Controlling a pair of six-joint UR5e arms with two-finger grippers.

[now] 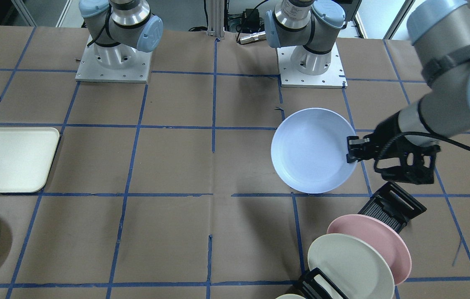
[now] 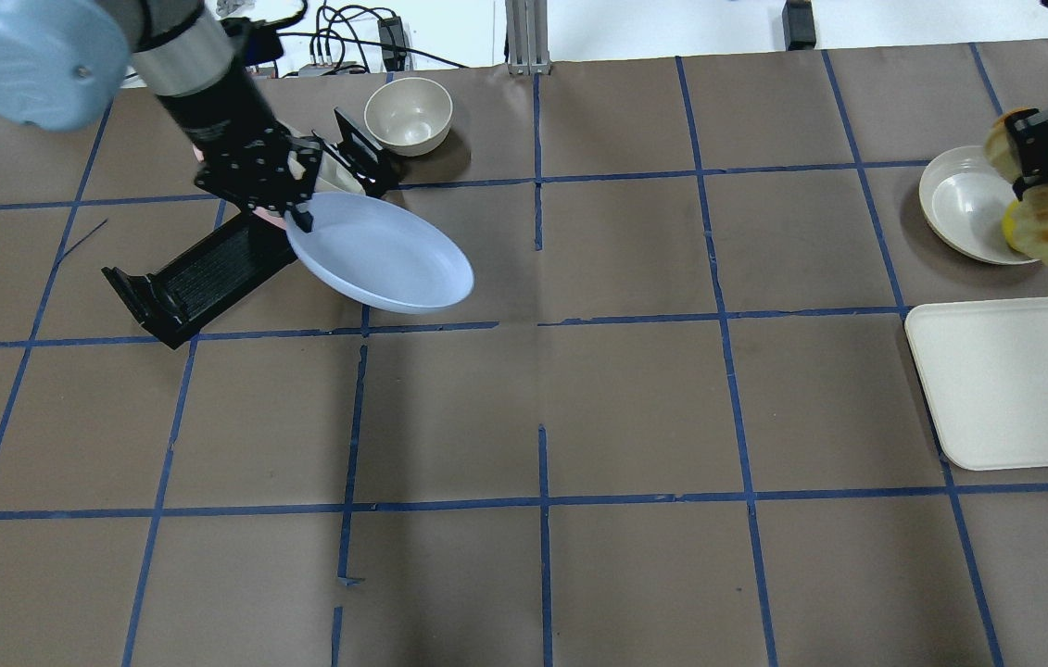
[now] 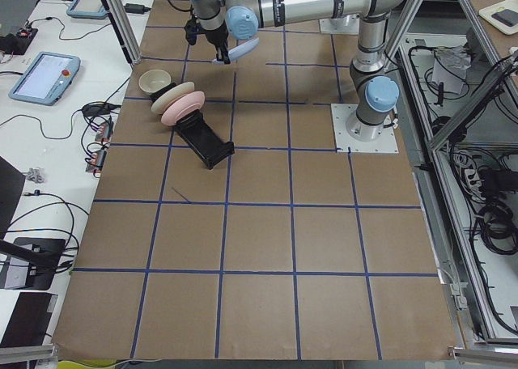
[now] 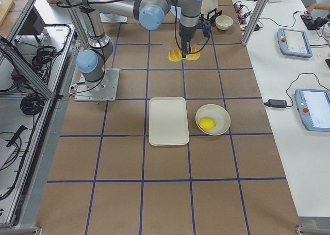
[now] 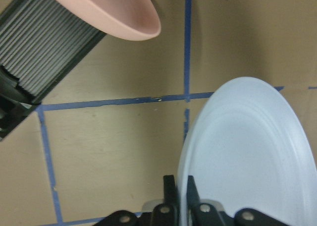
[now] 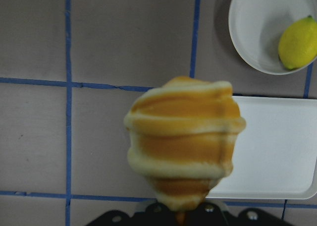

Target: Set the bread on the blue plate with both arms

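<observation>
Above the table (image 2: 542, 417), glossy round blue plate (image 2: 385, 255), ridged bread (image 6: 183, 141)

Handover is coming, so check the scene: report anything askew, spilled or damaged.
Nothing spilled or damaged. Only the blue plate is askew: it hangs tilted in the air, pinched at its rim by the left pincer.

The bread (image 6: 184, 141) hides the right gripper's (image 2: 1027, 157) fingertips in its wrist view; the blue plate (image 5: 247, 156) runs off-frame beside the left gripper's (image 5: 179, 198) fingers.
</observation>
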